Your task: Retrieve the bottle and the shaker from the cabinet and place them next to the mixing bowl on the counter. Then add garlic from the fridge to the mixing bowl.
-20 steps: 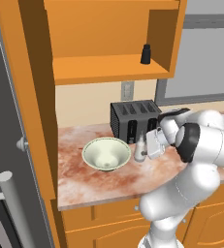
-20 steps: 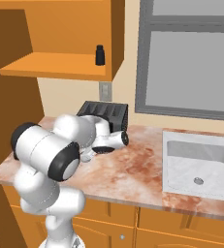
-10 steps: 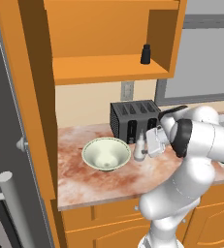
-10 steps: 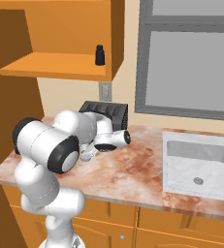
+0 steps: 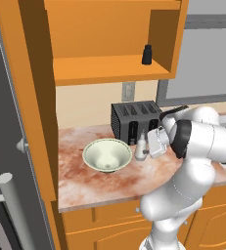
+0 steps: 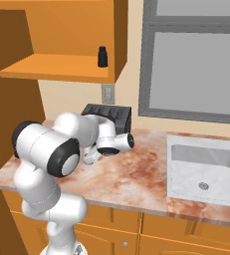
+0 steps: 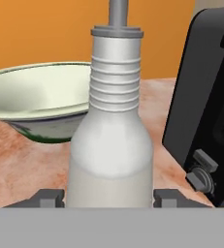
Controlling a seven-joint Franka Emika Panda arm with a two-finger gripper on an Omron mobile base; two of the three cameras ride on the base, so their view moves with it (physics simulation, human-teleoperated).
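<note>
Tool (image 7: 108, 197): fingertips (image 7: 49, 197) flank the base of the bottle (image 7: 111, 140), one on each side. Contact between tips and bottle wall cannot be confirmed; the opening looks about bottle-wide, so whether the grip is on or just let go cannot be told.

Bottle: white, ribbed neck, grey spout, upright, long axis vertical, centred directly ahead of the tool. In the left base view the bottle (image 5: 142, 148) appears to stand on the surface (image 5: 109, 183), just beside the mixing bowl (image 5: 107, 156) on its toaster side; whether its foot fully touches the surface is not resolvable.

Key relation: bottle sits between bowl rim and the black toaster (image 5: 136, 119), near both. Judgement: any withdrawal should go straight back along the tool's axis, away from the bottle, to avoid tipping it into either neighbour.

Shaker (image 5: 146, 54): small, dark, upright on the open cabinet shelf (image 5: 109, 68), above and well apart from the tool. Same shaker (image 6: 102, 56) near the shelf's front edge in the right base view.

Count: one arm, one bottle, one shaker, one bowl, one toaster. Sink (image 6: 206, 167) set in the surface to the right. Garlic not seen.
</note>
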